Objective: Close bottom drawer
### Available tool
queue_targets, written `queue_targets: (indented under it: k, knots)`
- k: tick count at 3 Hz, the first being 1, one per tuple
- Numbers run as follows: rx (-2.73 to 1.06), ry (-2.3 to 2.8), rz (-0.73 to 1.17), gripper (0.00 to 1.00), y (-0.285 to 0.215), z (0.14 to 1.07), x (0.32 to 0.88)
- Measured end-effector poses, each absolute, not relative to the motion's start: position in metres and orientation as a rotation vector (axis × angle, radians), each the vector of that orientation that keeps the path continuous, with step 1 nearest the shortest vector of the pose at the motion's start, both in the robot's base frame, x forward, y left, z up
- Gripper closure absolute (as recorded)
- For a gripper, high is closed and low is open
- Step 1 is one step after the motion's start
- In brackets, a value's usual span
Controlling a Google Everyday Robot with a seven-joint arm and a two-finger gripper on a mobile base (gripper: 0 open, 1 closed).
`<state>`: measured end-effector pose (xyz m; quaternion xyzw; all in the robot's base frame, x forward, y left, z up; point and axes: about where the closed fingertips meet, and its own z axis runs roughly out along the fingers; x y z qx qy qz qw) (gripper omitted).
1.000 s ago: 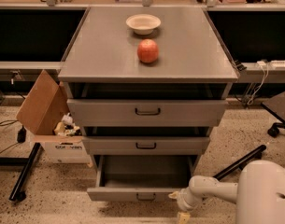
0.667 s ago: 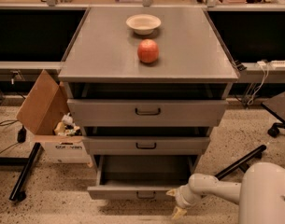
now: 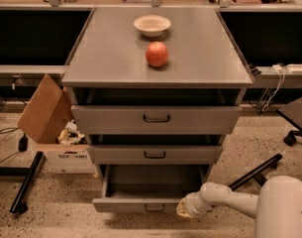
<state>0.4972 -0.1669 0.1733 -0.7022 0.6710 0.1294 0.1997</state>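
Bottom drawer [image 3: 135,205] open beyond tabletop's [image 3: 106,53] front edge | gripper [image 3: 189,208] at panel's right end, grip cannot be told | push straight back, squarely.

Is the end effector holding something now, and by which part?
It cannot be told: the end effector is at the right end of the front of the bottom drawer.

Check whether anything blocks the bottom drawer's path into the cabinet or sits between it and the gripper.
Nothing visible does. The bottom drawer stands pulled out, its tray bare as far as it shows. The gripper is low at the right end of the drawer's front panel, with nothing between them.
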Motion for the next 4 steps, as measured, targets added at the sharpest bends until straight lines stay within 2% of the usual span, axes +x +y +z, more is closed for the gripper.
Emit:
queue_targets:
  k: [1,3,4]
  knots:
    - [-1.922,1.897,0.313,1.00,-0.1677,0.1682,0.5164]
    - [-1.906,1.896,0.313,1.00,-0.1675,0.1681,0.5216]
    - [-1.907,1.896,0.313,0.83,-0.1675,0.1681,0.5215]
